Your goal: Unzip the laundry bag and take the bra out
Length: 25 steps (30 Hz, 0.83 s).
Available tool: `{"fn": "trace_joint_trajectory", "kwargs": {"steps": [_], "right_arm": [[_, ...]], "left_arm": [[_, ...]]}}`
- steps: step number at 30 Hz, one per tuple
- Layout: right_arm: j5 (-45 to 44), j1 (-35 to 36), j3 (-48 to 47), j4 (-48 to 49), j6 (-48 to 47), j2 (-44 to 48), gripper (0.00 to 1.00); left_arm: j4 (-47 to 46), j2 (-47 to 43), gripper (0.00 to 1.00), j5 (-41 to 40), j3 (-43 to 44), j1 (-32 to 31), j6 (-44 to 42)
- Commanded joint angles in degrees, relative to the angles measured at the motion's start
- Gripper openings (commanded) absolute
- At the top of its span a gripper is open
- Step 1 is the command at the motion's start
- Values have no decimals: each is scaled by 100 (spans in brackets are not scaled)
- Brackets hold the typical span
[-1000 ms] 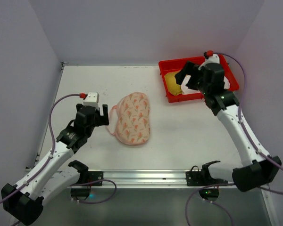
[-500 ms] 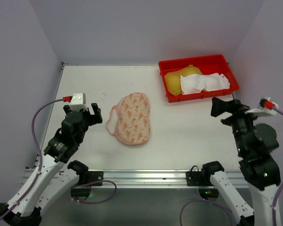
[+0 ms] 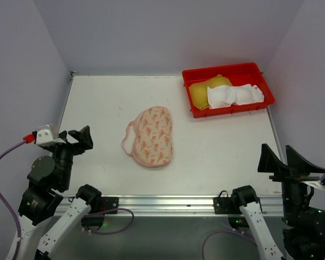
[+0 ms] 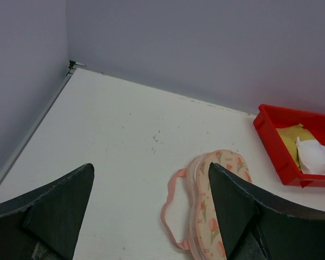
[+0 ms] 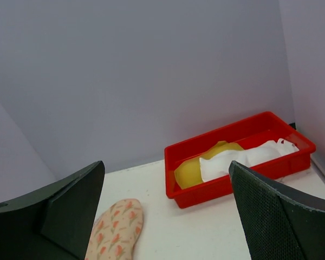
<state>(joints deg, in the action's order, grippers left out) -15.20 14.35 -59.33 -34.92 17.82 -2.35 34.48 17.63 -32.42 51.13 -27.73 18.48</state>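
Note:
The laundry bag (image 3: pixel 151 135) lies flat in the middle of the table, cream with an orange-pink floral print. A loop of pink zip edging (image 3: pixel 128 142) bulges out on its left side. It also shows in the left wrist view (image 4: pixel 214 208) and the right wrist view (image 5: pixel 116 227). My left gripper (image 3: pixel 76 136) is open and empty, raised near the table's front left, well apart from the bag; it frames the view (image 4: pixel 150 167). My right gripper (image 3: pixel 280 156) is open and empty, raised at the front right (image 5: pixel 167 163). What is inside the bag is hidden.
A red plastic tray (image 3: pixel 192 112) stands at the back right and holds a yellow bra (image 3: pixel 199 92) and a white bra (image 3: pixel 233 95). It shows in both wrist views (image 4: pixel 271 135) (image 5: pixel 233 187). Purple walls close the back and both sides.
Both arms have drawn back to the near edge. The right gripper left the red tray; the left gripper moved away from the bag's left side. The bag has not moved.

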Motion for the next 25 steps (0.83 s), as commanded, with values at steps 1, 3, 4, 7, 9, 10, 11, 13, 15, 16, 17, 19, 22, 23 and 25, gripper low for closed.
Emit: {"fn": "trace_joint_trajectory", "kwargs": {"steps": [1,3,4,7,9,10,11,13,15,16,17,19,22,23,25], "right_arm": [[202,-11,360,90,-306,111,99],[202,-11,544,204,-358,191,99],[228,-11,606,231,-393,208,99],[237,-2,773,310,-429,209,99],[298,6,914,380,-411,209,99],[325,-2,958,398,-403,209,99],[360,-2,993,415,-403,209,99],[369,-2,1046,407,-403,349,99],[395,-2,1064,407,-403,349,99],[395,-2,1064,407,-403,349,99],[413,-2,1064,407,-420,349,99],[395,-2,1046,407,-420,332,99],[395,-2,1038,380,-446,314,99],[395,-2,1029,372,-446,305,99],[421,-2,1029,354,-438,270,99]], "left_arm": [[209,-329,90,-247,-146,30,33],[112,-540,90,-186,-261,39,15],[112,-585,90,-185,-340,30,24],[129,-673,90,-159,-481,30,112],[77,-690,90,-185,-560,30,129],[76,-690,90,-220,-604,30,147],[24,-682,90,-247,-631,30,182],[-55,-638,90,-247,-701,39,191],[-222,-559,90,-238,-754,30,174],[-283,-524,90,-247,-798,30,165],[-345,-445,90,-229,-807,39,156],[-389,-357,90,-229,-824,30,182],[-529,-199,90,-150,-886,39,173],[-573,-129,90,-98,-921,30,173],[-652,-76,90,-71,-991,30,173]]}}
